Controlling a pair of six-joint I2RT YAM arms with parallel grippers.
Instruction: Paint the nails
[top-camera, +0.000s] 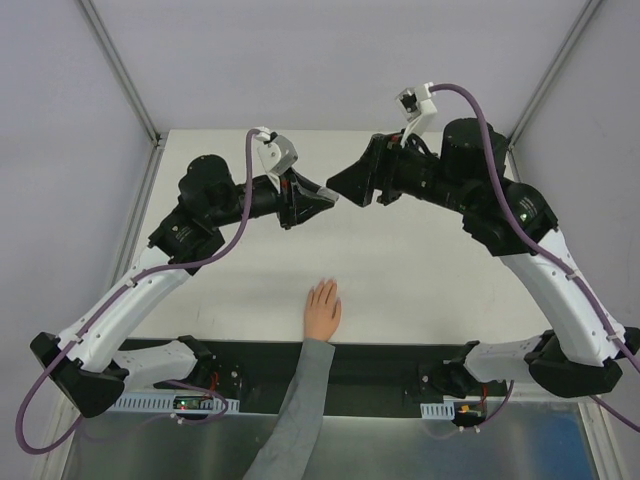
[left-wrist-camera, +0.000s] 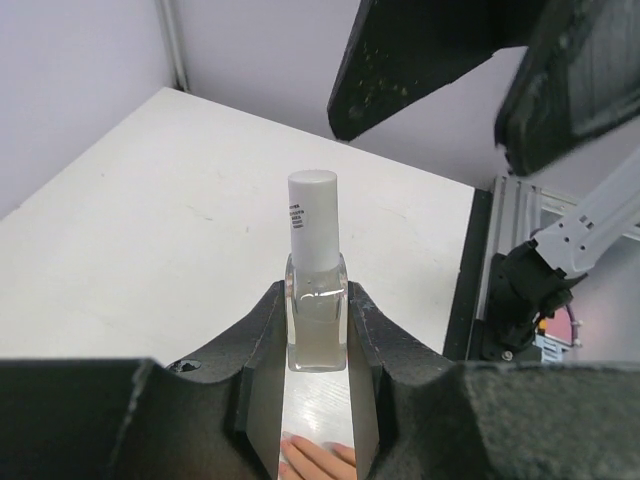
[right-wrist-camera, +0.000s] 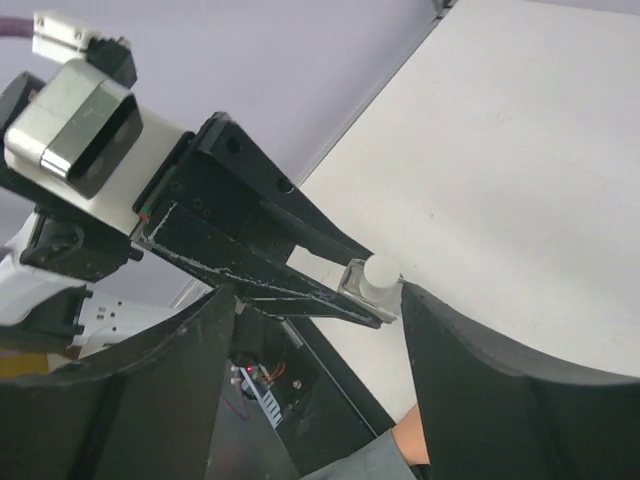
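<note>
My left gripper (left-wrist-camera: 317, 345) is shut on a small clear bottle (left-wrist-camera: 317, 315) with a white cap (left-wrist-camera: 313, 220), held upright above the table. My right gripper (right-wrist-camera: 315, 290) is open, its fingers (left-wrist-camera: 420, 50) spread just beyond the cap, and one finger (right-wrist-camera: 480, 370) is close beside the cap (right-wrist-camera: 381, 269). In the top view both grippers, left (top-camera: 325, 198) and right (top-camera: 340, 188), meet tip to tip over the middle of the table. A pale hand (top-camera: 322, 308) in a grey sleeve (top-camera: 295, 410) lies flat near the front edge. Its nails (top-camera: 325, 287) are tiny there. Its fingertips (left-wrist-camera: 315, 458) show below the bottle.
The white table (top-camera: 420, 290) is bounded by grey walls and metal frame posts (top-camera: 120, 70). A black strip with the arm bases (top-camera: 230, 375) runs along the near edge. Purple cables (top-camera: 60, 370) loop off both arms.
</note>
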